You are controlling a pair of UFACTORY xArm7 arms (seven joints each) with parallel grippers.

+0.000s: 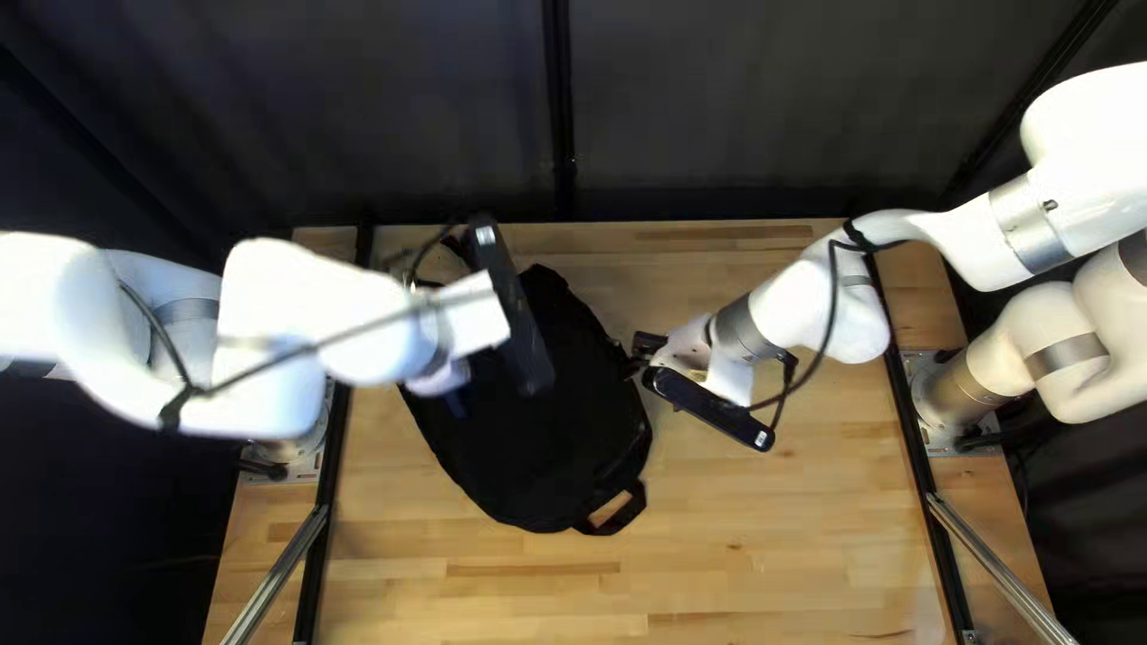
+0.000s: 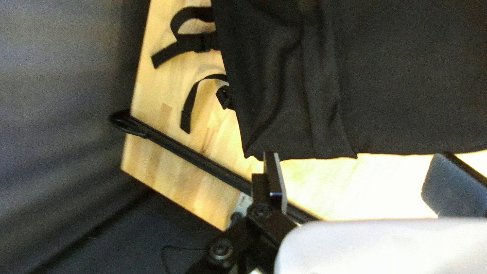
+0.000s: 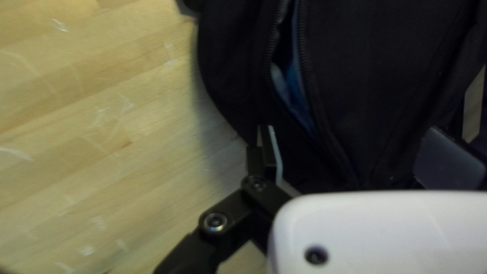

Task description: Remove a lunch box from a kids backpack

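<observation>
Right wrist view: right gripper (image 3: 356, 136) is spread wide, nothing pinched, with the near end of the bag (image 3: 385, 76) showing between and ahead of its fingers. Left gripper (image 2: 361, 163) is spread too, empty, with the black cloth just ahead of it.

Bit further ahead of the right gripper, the zip (image 3: 307, 71) gapes open and there's some blue stuff (image 3: 294, 86) down in the slot. Could be the lunch box, could be lining, I honestly can't tell. Either way nothing's out on the desk, so I'd guess the box is inside the bag.

So imo we're at the "get into the bag" step. Next I'd have one gripper hold the bag's edge so the slot opens up, then send the other in for the box. Main worry is floppy cloth bunching up or getting grabbed by mistake.

Loose straps (image 2: 190, 46) lie past the bag's edge, off to one side ahead of the left gripper. Desk (image 1: 777, 538) is pale wood, scuffed beside the right gripper. Beyond both grippers, past the desk's far edge, hangs a dark curtain (image 1: 717, 108).
</observation>
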